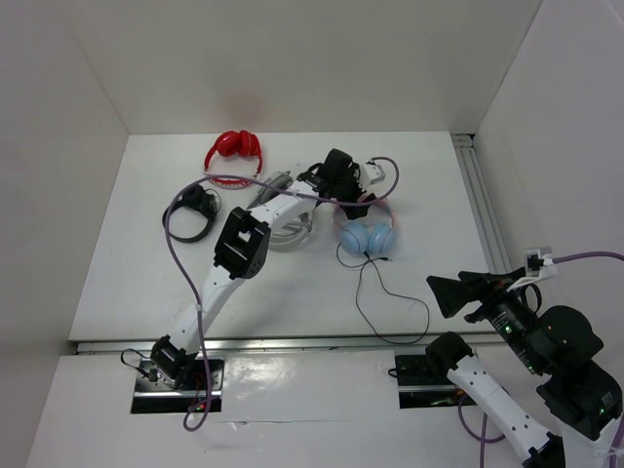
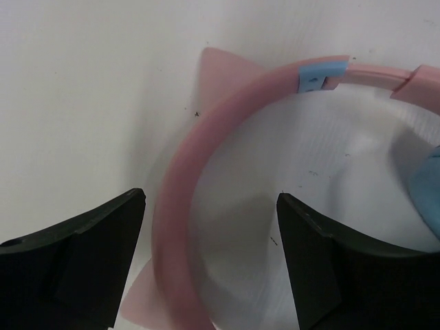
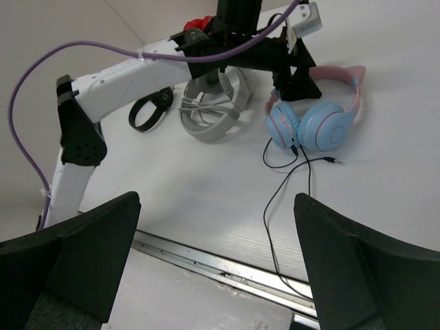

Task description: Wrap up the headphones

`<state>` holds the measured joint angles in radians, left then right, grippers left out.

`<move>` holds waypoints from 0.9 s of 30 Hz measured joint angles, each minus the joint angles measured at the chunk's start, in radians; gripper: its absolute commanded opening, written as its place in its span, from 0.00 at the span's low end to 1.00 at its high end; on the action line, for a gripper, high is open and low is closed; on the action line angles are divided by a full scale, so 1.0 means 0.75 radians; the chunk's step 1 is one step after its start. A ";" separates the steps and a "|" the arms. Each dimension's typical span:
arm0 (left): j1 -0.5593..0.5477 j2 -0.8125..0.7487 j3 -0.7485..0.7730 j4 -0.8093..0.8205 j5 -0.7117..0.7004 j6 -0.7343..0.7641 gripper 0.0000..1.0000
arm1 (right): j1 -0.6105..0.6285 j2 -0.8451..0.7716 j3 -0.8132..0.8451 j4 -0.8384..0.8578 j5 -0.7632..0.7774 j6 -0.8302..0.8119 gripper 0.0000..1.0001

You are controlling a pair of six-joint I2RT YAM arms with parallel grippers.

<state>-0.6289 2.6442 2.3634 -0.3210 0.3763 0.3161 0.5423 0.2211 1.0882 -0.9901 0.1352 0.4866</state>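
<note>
Looks like a robotics lab test cell tbh; plain white walls (image 1: 322,58) boxing in a white table (image 1: 136,283); robot arm (image 1: 210,292) bolted to a metal plate (image 1: 146,400).

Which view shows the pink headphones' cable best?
Right wrist: most of the black cable shows, trailing from the blue earcups toward the camera, plug included. Top view shows the same cable, but thinner and fainter. Left wrist shows only the pink headband and part of a blue earcup, no cable.

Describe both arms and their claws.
The left arm and right arm have white links with black joints; a purple cable runs along each. The left claw and right claw each have two broad, black, wedge-shaped fingers.
</note>
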 measured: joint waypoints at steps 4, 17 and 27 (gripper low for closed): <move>0.001 0.022 -0.002 0.000 0.000 -0.010 0.81 | 0.000 0.001 0.019 -0.001 0.000 -0.008 1.00; 0.006 0.024 -0.002 -0.004 0.001 -0.011 0.47 | 0.000 0.004 0.018 -0.003 0.000 -0.008 1.00; -0.002 0.024 0.000 0.011 -0.041 -0.082 0.00 | 0.000 0.005 0.012 -0.003 0.011 -0.011 1.00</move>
<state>-0.6300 2.6625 2.3634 -0.3130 0.3454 0.2543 0.5423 0.2245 1.0973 -0.9920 0.1436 0.4782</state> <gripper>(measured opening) 0.154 0.999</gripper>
